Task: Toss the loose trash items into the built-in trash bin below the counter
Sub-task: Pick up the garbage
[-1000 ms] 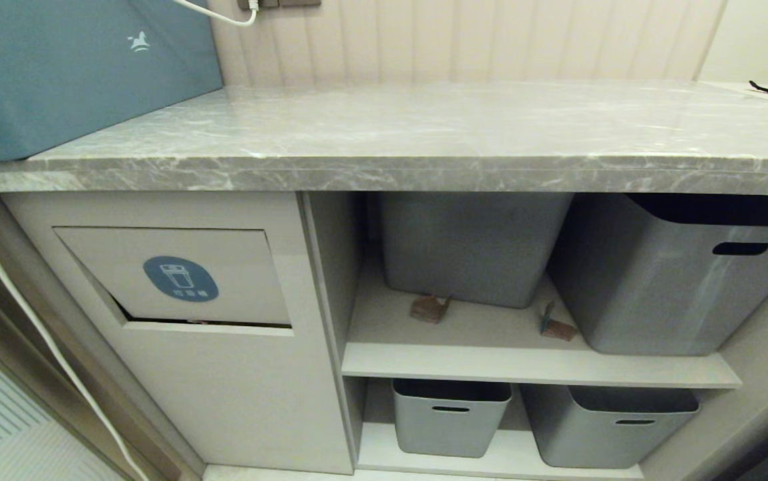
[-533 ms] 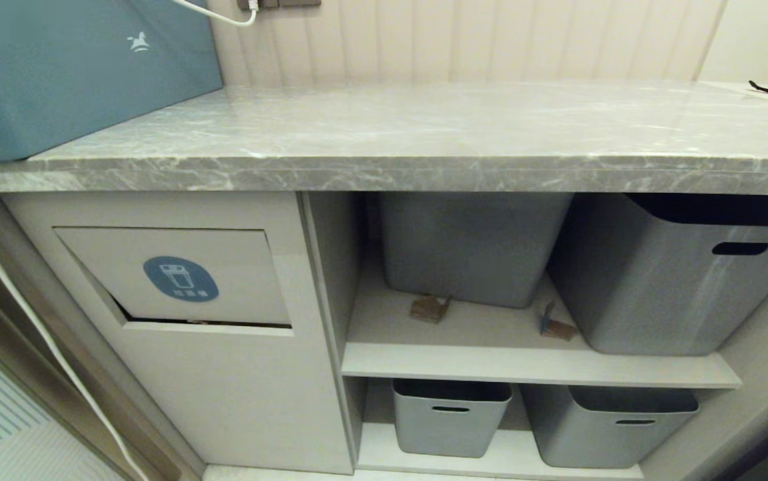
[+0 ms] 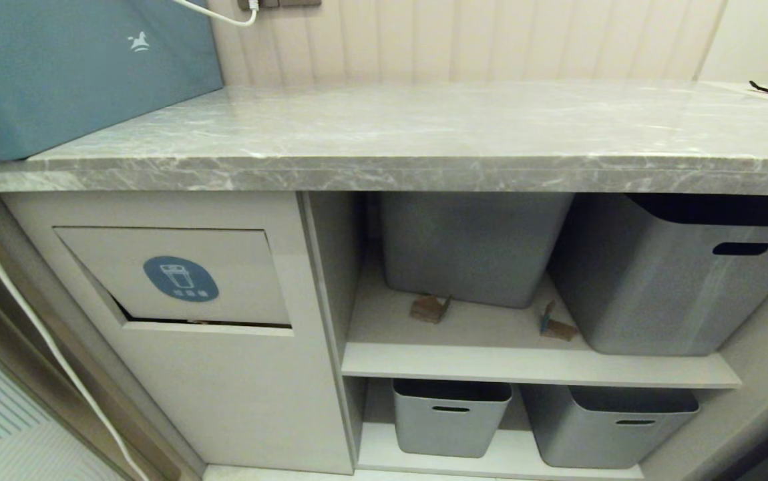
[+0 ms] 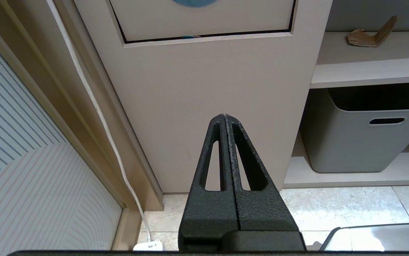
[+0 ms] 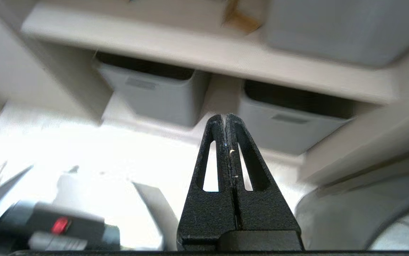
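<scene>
Nothing among the things is shifting between the earlier head views and now; only a dark shape is edging into the bottom right corner of the head view, too cut off to identify.

Nearest, the left gripper (image 4: 225, 117) is hanging low before the beige cabinet panel, its fingers pressed together on nothing. The right gripper (image 5: 224, 116) is also closed and empty, pointing toward the two lower grey tubs (image 5: 151, 92); its view is smeared with blur, so the clutter on the pale floor below it is hard to make out.

Further in, the built-in trash bin (image 3: 180, 277) is sitting under the counter's left end, its flap tilted slightly inward with a dark gap along the lower edge. In the left wrist view a small teal bit (image 4: 190, 36) is peeking from that gap, mostly hidden.

On the upper shelf (image 3: 491, 364), a folded brown scrap (image 3: 429, 308) is lying near the front of the left large tub (image 3: 471, 250), and a scrap with a teal patch (image 3: 555, 325) is lying just beside the right large tub (image 3: 684, 280). A third scrap is not visible.

Above, the counter (image 3: 424, 133) is carrying a blue box (image 3: 70, 73) at its back left corner, cut off by the frame. A white cable (image 3: 30, 321) is running down the left side.
</scene>
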Available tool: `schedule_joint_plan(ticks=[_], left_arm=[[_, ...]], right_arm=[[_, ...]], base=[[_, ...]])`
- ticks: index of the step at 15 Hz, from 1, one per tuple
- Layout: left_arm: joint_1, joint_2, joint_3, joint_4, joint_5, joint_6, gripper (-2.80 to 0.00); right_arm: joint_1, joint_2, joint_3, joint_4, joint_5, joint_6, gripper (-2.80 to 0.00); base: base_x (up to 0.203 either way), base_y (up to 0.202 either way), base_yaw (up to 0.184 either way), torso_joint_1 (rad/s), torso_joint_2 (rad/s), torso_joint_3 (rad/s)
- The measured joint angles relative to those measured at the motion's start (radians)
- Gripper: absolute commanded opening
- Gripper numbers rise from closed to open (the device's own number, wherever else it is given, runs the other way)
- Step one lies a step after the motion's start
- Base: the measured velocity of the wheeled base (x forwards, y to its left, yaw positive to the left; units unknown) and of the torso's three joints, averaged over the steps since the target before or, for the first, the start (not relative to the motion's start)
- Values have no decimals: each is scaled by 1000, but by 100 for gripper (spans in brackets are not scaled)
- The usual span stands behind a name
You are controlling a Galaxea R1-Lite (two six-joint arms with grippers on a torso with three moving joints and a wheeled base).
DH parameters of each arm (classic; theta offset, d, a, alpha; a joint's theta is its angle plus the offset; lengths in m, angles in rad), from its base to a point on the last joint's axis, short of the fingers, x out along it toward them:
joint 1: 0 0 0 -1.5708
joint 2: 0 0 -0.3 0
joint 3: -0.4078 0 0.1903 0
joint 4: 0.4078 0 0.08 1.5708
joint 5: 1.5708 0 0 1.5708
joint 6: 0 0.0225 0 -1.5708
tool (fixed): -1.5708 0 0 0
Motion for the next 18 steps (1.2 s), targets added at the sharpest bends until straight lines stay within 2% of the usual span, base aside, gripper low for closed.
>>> schedule_joint_plan(ticks=[2, 3, 5, 8, 10, 18], left_arm=[[0, 0, 0, 0, 0, 0, -280], [0, 0, 0, 0, 0, 0, -280], [0, 0, 0, 0, 0, 0, -280], [0, 0, 0, 0, 0, 0, -280], [1, 0, 0, 0, 0, 0, -280], [0, 0, 0, 0, 0, 0, -280]], right_arm=[[4, 103, -18, -22, 48, -3, -280], [7, 155, -19, -54, 65, -1, 0], [12, 256, -3, -141, 97, 21, 0], [23, 409, 23, -307, 191, 87, 0], [42, 522, 18, -379, 206, 99, 0], [92, 1027, -44, -817, 114, 124, 0]], base=[[0, 0, 0, 0, 0, 0], [0, 0, 0, 0, 0, 0], [0, 0, 0, 0, 0, 0], [0, 0, 0, 0, 0, 0], [0, 0, 0, 0, 0, 0], [0, 0, 0, 0, 0, 0]])
